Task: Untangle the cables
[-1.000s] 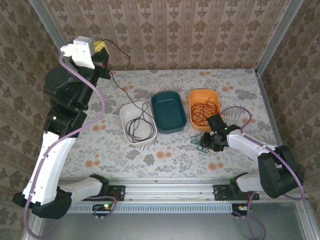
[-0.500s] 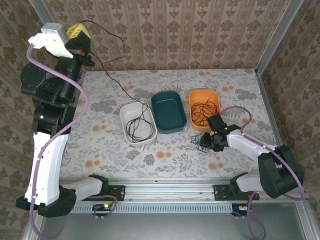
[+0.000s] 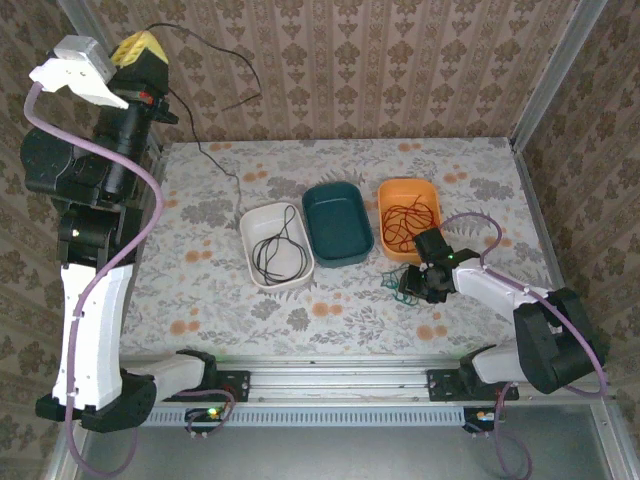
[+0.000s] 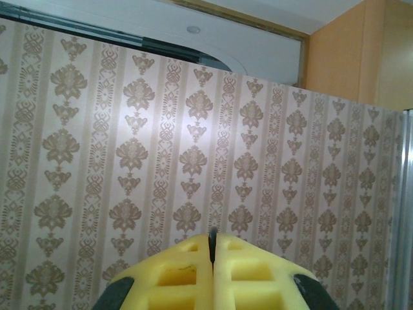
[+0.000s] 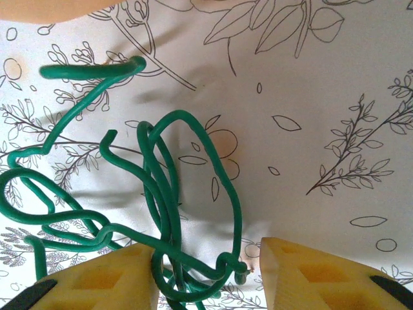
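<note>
Yellow foam pads (image 4: 177, 278) of the left claw (image 4: 213, 253) are pressed tight together, and a thin black cable (image 4: 211, 239) is pinched in the seam between them, its end showing just above the pads against the patterned wallpaper. From the top camera, the left claw (image 3: 140, 47) is raised high at the far left corner, well above the surface (image 3: 200, 285), which is covered with a floral-patterned cloth. The black cable (image 3: 268, 262) runs from the claw down across the cloth into a white oval plastic tray (image 3: 245, 235), where the rest of it lies in loose loops; a free length also arcs off to the right in front of the back wall. Just beside the white tray stands a dark teal oval plastic tray (image 3: 338, 225), and beside that an orange oval plastic tray (image 3: 402, 192) holding a tangled thin red cable (image 3: 405, 225). Near the front of the orange tray a knotted thin green cable (image 3: 403, 292) lies on the cloth, with the right claw (image 3: 418, 288) low over it. In the right wrist camera the right claw (image 5: 210, 274) has its yellow fingers (image 5: 303, 271) apart, not clamped on anything; the green cable (image 5: 164, 206) sprawls in overlapping loops on the cloth, several strands passing between the fingers and close against the left one.
</note>
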Controlling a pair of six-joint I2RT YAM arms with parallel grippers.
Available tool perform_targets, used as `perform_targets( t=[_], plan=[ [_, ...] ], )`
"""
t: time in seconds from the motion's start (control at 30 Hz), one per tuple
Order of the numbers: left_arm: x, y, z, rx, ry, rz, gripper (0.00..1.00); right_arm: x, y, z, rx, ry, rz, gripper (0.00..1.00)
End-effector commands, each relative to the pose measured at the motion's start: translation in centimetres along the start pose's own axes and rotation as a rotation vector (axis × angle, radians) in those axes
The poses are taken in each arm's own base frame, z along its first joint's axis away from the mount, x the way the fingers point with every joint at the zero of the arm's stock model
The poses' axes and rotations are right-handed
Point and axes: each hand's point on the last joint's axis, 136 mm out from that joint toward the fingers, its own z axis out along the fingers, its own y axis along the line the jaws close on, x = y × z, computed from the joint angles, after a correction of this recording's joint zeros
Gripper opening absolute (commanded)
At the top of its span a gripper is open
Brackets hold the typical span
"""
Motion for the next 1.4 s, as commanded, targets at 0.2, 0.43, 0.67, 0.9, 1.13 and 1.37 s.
perform_targets(
  t=[0.2, 0.43, 0.67, 0.9, 1.13, 1.37],
  plan=[
    [5.2, 0.5, 0.7, 0.029, 0.101, -0.058, 0.00, -0.2, 0.6, -0.1, -0.025, 0.005, -0.010, 0.45],
    [4.4, 0.2, 0.9, 0.045, 0.079, -0.037, 0.00, -0.2, 0.6, -0.1, -0.027, 0.008, -0.009, 0.45],
    [2.0, -0.3, 1.7, 0.066, 0.023, 0.009, 0.00, -0.2, 0.7, 0.1, -0.028, 0.011, -0.008, 0.45],
    [1.4, -1.2, 2.6, 0.119, 0.003, -0.019, 0.00, -0.2, 0.6, 0.0, -0.027, 0.009, -0.005, 0.45],
    [4.2, -0.9, 3.0, 0.124, 0.059, -0.073, 0.00, -0.2, 0.6, 0.0, -0.026, 0.008, -0.005, 0.45],
    [13.5, 1.1, 0.5, 0.037, 0.268, -0.159, 0.00, 0.2, 0.5, 0.4, -0.023, 0.025, -0.012, 0.45]
  ],
)
